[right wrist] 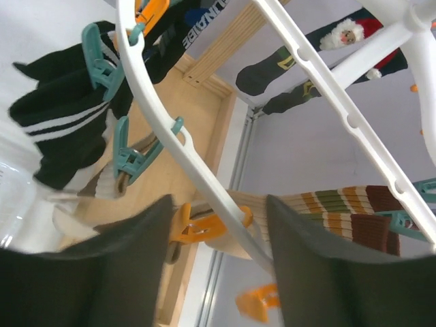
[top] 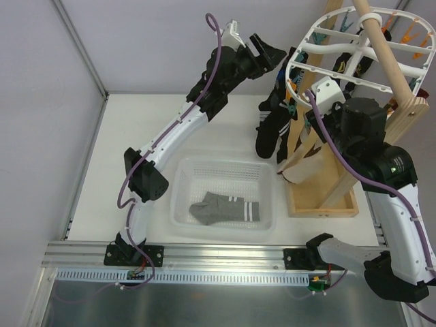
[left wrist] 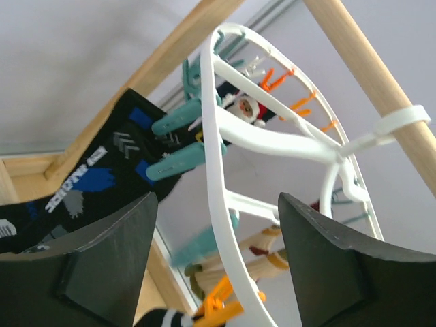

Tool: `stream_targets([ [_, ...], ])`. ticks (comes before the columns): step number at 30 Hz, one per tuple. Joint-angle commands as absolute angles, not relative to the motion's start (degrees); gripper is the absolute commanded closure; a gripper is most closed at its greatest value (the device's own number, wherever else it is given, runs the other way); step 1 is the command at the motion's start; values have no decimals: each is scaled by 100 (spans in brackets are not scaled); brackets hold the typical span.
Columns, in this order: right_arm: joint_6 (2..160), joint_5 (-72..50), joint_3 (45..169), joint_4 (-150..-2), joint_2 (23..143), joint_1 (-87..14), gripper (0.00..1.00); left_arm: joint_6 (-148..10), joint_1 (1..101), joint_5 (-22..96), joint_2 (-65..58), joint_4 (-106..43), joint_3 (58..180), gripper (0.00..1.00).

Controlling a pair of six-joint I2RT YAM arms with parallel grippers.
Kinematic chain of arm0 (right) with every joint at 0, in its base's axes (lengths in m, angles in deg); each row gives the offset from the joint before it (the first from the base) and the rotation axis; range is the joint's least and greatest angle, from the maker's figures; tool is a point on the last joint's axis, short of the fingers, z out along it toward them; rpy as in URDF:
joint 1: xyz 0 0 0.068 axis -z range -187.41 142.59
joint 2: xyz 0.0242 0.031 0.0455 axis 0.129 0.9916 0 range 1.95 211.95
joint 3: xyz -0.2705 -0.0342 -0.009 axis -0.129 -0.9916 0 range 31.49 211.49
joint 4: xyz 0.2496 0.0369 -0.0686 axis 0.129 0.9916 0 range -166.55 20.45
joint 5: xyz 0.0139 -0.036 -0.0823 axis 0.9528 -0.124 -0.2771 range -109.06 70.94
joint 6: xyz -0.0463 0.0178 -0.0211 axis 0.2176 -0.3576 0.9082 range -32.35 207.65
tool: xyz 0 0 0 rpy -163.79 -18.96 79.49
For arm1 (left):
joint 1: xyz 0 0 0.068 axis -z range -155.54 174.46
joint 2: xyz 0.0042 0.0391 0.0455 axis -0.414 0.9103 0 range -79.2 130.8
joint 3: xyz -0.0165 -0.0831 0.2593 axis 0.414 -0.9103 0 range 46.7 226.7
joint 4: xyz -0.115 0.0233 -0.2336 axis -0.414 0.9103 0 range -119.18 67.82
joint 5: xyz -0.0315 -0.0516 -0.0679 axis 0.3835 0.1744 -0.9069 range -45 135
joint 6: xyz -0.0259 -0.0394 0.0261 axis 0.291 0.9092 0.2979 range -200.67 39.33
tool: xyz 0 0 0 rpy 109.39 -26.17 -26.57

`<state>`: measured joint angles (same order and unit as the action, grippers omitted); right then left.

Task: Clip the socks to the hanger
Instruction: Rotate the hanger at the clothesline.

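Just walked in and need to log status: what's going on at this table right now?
Both arms are raised at the white hanger, which hangs from a wooden pole frame. The left end effector and right end effector are open and hold nothing; each wrist view shows the hanger's rim in line with the gap between the fingers. Black socks are already clipped on. A grey striped sock lies in the basket on the table, not yet clipped.

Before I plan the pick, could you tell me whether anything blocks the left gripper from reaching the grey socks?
Nothing visible does: the grey socks lie uncovered in the open-topped basket, and the left gripper is open up by the hanger.
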<state>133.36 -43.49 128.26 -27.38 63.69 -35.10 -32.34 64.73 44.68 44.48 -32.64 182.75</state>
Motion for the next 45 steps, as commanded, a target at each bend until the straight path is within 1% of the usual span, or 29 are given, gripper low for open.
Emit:
stream_targets([
  [1,13388,-4710,13046,-2733,6453,-3501,48,-3479,6453,3930,3498,-3419,17926,27],
  [3,13336,-4719,13072,-2768,6523,-3510,60,-3610,6514,3806,3104,-3419,17478,26],
  [4,13257,-4692,13133,-2785,6541,-3510,70,-3768,6559,3788,2954,-3419,17311,26],
  [6,13169,-4657,13169,-2856,6611,-3510,76,-3970,6742,3875,2533,-3419,16792,26],
  [10,12923,-4578,13274,-2987,6796,-3501,79,-4393,7156,4411,1977,-3428,16027,24],
  [14,12598,-4648,13423,-3128,7077,-3510,79,-4113,7411,4999,1783,-3489,15456,24],
  [19,12193,-4710,13643,-3365,7393,-3519,78,-3271,7482,5545,1941,-3568,15279,27],
  [23,11964,-4526,13652,-3717,7438,-3519,78,-2680,7482,5634,2231,-3629,15410,28],
  [25,11929,-4368,13678,-3761,7429,-3536,75,-2531,7482,5476,2450,-3665,15664,28],
  [26,11946,-4210,13739,-3692,7403,-3545,67,-2530,7482,5354,2608,-3674,15770,28],
  [29,11955,-3990,13880,-3454,7333,-3563,53,-2408,7491,5318,2776,-3682,16061,29],
  [30,11947,-3946,13916,-3384,7297,-3571,42,-2355,7482,5291,2898,-3700,16122,29],
  [33,11833,-3814,14021,-3199,7070,-3563,25,-2162,7482,5133,3197,-3726,16447,33],
  [36,11692,-3612,14030,-3076,6780,-3572,22,-2082,7482,5019,3522,-3726,16834,44],
  [37,11692,-3585,14013,-3041,6691,-3572,22,-2073,7482,5010,3584,-3718,16991,52],
  [38,11683,-3559,13978,-3006,6621,-3563,21,-2073,7482,5019,3646,-3718,17071,57],
  [41,11788,-3558,13811,-2926,6366,-3572,21,-2161,7464,5220,3804,-3718,17256,69],
  [45,11963,-3664,13521,-2926,6084,-3563,20,-2318,7324,5396,3848,-3718,17370,72],
])
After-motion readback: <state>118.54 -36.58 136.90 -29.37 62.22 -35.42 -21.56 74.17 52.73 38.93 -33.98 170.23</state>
